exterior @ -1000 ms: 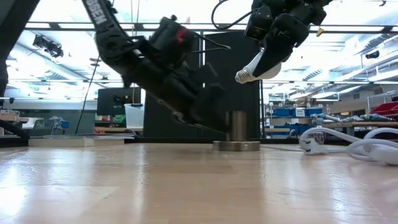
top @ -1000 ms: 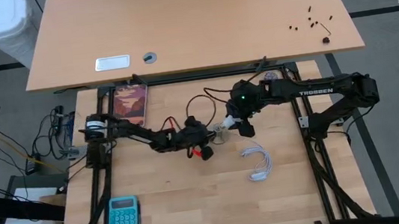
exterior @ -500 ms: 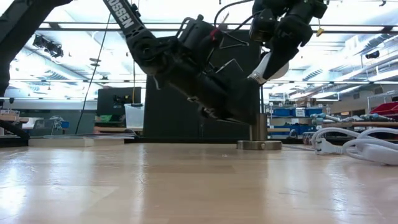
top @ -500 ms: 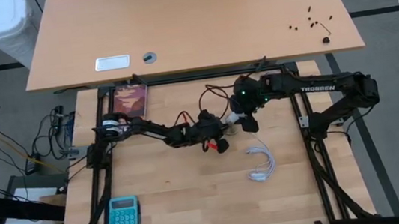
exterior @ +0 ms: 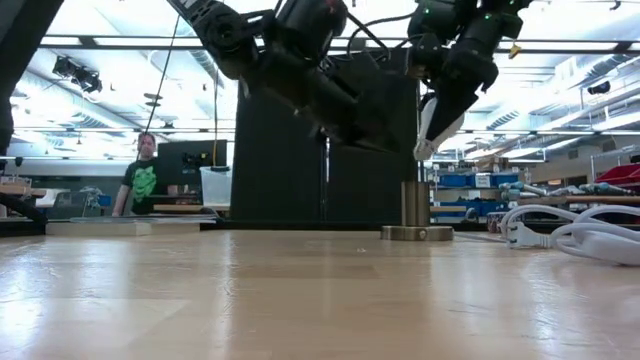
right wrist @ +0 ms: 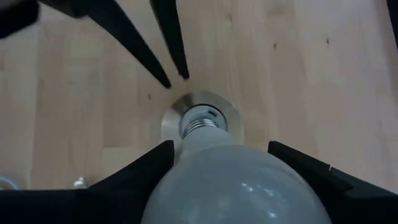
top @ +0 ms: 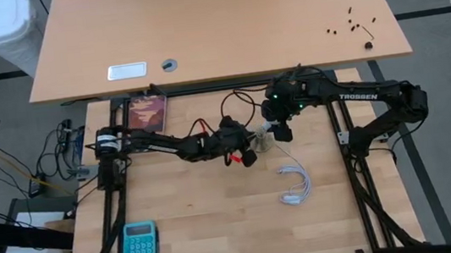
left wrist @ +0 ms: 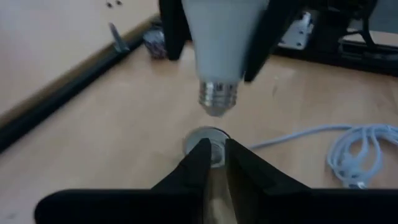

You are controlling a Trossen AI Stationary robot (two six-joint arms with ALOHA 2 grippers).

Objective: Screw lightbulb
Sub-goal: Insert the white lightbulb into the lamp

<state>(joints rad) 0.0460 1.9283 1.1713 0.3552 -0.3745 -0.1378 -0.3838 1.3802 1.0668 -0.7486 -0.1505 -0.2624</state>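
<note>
Between the fingers of the right end effector (right wrist: 217, 180), the small white frosted lightbulb (right wrist: 235, 186) is pinched at its dome, silvery screw base pointing down. The base hangs directly above the round brass-grey metal socket disc (right wrist: 200, 124), apart from it; in the low view a clear gap shows between the base tip and the socket's upright collar (exterior: 415, 203). The bulb (exterior: 432, 122) there sits tilted slightly off vertical. The left wrist view shows the same bulb (left wrist: 219, 50) from the opposite side, its threaded base over the socket (left wrist: 208, 144).

Just beside the socket, on the side away from the right end effector, the left end effector (left wrist: 212, 158) has its two dark fingers slightly apart, holding nothing, tips pointing at the socket disc. From the right wrist view those fingers (right wrist: 161, 59) reach in from beyond the socket, ending just short of its rim; contact cannot be confirmed.

In the high view both end effectors meet near the middle of the light wooden tabletop (top: 219, 221), the left (top: 248, 153) and the right (top: 280, 132) flanking the socket.

Farther from the right end effector, a coiled white cable (top: 293, 183) lies on the tabletop. Well apart, near the corner of the tabletop, lies a teal calculator (top: 139, 245). Beyond the left arm, at the far edge, rests a book with a reddish cover (top: 148, 117).

A person in a dark shirt (exterior: 143, 182) stands in the room behind.
</note>
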